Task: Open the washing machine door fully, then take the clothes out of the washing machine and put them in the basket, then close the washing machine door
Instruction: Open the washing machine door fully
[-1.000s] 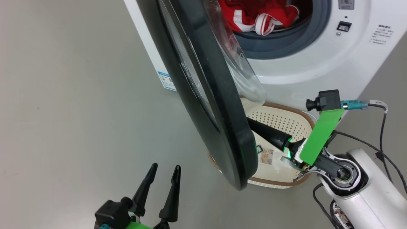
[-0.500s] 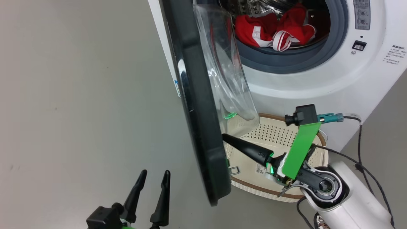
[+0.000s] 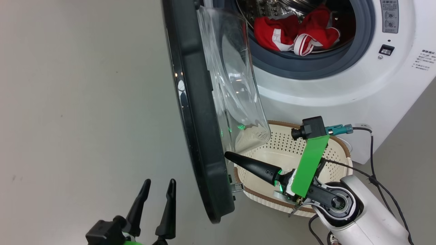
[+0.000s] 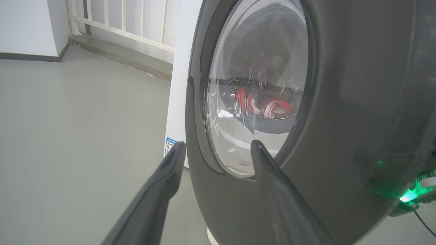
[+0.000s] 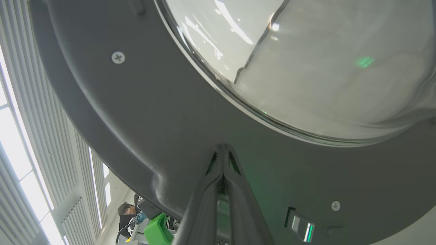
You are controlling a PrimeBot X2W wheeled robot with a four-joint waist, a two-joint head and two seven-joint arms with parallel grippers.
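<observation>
2 right jaws together, tips apparently touching washing machine door [image 5: 136, 119]

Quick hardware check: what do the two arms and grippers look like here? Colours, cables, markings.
The left gripper and right gripper each have two long, tapered matte-black fingers. The right wrist carries a bright green plate topped by a small black camera with a teal connector and black cable. A green light glows at the finger base. The forearm is white with a black-ringed joint.

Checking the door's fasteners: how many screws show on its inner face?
2: one screw upper left, another lower right in the right wrist view; more may be hidden.
</observation>
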